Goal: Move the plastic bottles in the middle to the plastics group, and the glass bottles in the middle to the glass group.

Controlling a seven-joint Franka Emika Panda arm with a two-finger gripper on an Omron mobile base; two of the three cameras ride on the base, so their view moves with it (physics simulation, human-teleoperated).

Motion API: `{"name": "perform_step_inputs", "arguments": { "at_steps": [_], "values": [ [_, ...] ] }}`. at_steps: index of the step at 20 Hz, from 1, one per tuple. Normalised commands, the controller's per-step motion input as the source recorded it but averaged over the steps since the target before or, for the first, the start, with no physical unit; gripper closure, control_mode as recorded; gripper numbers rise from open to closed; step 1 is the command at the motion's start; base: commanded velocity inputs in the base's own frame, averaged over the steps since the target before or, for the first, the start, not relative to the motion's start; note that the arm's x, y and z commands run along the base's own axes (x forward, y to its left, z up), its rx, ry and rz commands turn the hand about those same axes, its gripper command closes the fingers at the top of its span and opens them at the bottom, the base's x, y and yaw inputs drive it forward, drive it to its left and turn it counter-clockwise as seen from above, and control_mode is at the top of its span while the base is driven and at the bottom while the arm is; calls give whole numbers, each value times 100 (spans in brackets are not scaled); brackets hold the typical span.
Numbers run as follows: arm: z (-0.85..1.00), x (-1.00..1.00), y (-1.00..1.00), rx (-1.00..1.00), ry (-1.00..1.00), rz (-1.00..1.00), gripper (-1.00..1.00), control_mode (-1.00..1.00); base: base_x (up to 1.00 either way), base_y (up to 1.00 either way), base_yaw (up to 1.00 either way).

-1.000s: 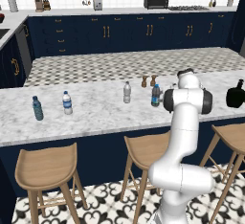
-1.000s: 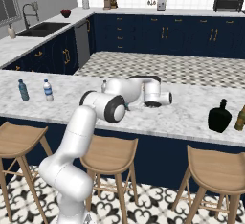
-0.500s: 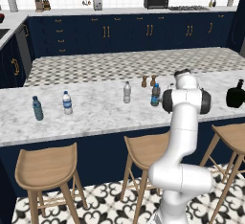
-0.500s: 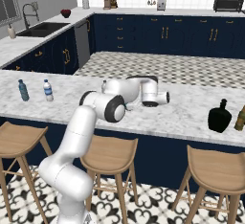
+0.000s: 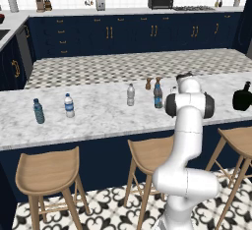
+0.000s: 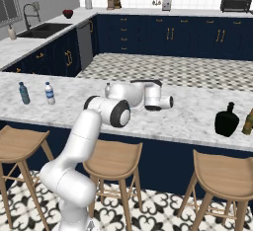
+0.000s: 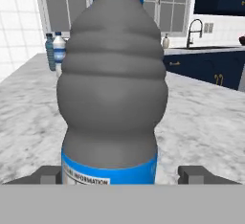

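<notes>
A dark plastic bottle with a blue label [image 7: 112, 94] stands upright between my gripper [image 7: 122, 175] fingers. The jaws are open; the left fingertip [image 7: 48, 175] is close to the bottle and the right one stands a little off it. The same bottle [image 5: 158, 94] stands mid-counter just left of my hand. A clear greyish plastic bottle [image 5: 130, 95] stands to its left. The plastics group is at the counter's left: a teal bottle [image 5: 38, 111] and a white-capped clear bottle [image 5: 69, 105]. A squat black glass bottle [image 5: 242, 98] stands at the right end.
Two small brown shakers stand just behind the two middle bottles. A brownish bottle [image 6: 248, 121] stands beside the black bottle [image 6: 227, 120]. Wooden stools [image 5: 47, 167] line the marble counter's [image 5: 98, 121] near side. My arm lies across the counter's middle [image 6: 133, 94].
My hand has edged slightly left toward the dark bottle. The dark bottle has shifted slightly left; none of the other bottles has moved.
</notes>
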Motion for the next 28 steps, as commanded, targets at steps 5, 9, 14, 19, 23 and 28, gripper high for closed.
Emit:
{"name": "perform_step_inputs", "arguments": {
  "at_steps": [5,9,14,19,23,28],
  "values": [
    [1,-9,1,1,1,-1,100,-100,0,0,0],
    [13,-59,15,9,0,0,100,-100,0,0,0],
    [5,-73,49,4,0,1,100,-100,0,0,0],
    [19,-57,62,1,0,7,100,-100,0,0,0],
    [27,-42,72,0,-1,7,100,-100,0,0,0],
    [26,-42,69,0,0,1,100,-100,0,0,0]
  ]
}}
